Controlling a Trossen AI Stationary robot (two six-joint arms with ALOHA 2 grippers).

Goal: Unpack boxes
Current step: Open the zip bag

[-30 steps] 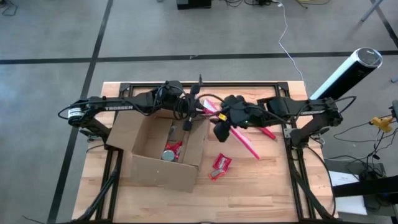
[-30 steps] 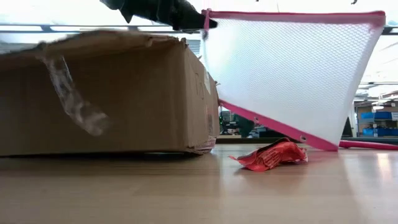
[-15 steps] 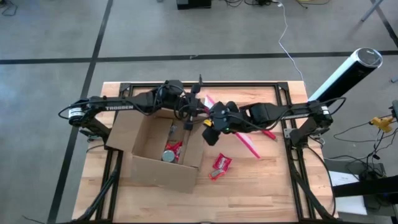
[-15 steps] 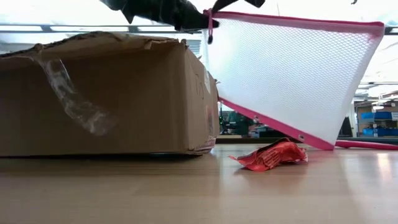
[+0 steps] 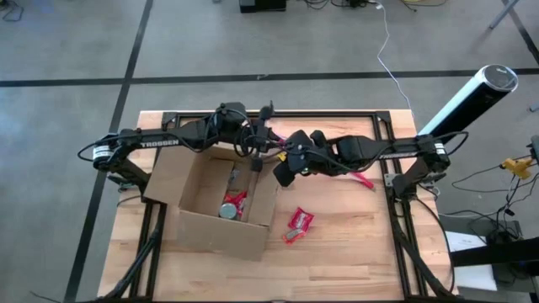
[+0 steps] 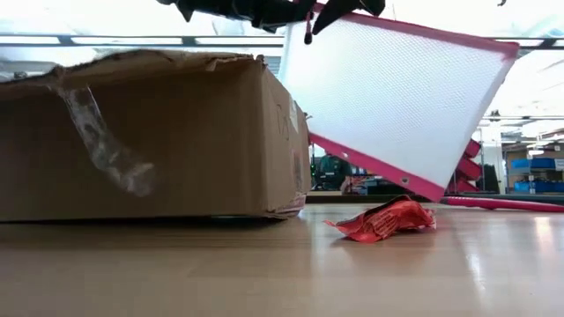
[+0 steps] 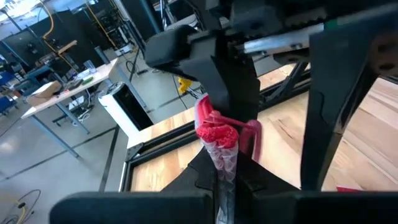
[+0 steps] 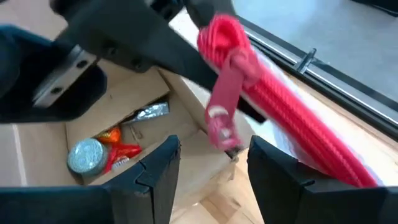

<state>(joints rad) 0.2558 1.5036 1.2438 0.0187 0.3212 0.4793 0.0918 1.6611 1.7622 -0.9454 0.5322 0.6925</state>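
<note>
Pouch (image 6: 397, 97) hangs from the left claw (image 7: 224, 155), pinched shut on its pink corner just beside the brown box (image 5: 221, 202), so the open right claw (image 8: 208, 165) should close gently on the zip tab (image 8: 221, 118) between its fingers, then pull slowly.

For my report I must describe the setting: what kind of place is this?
Probably a robotics lab or workshop. Behind the wooden table lie a taped concrete floor and loose cables, and the left wrist view shows workbenches crowded with equipment.
</note>
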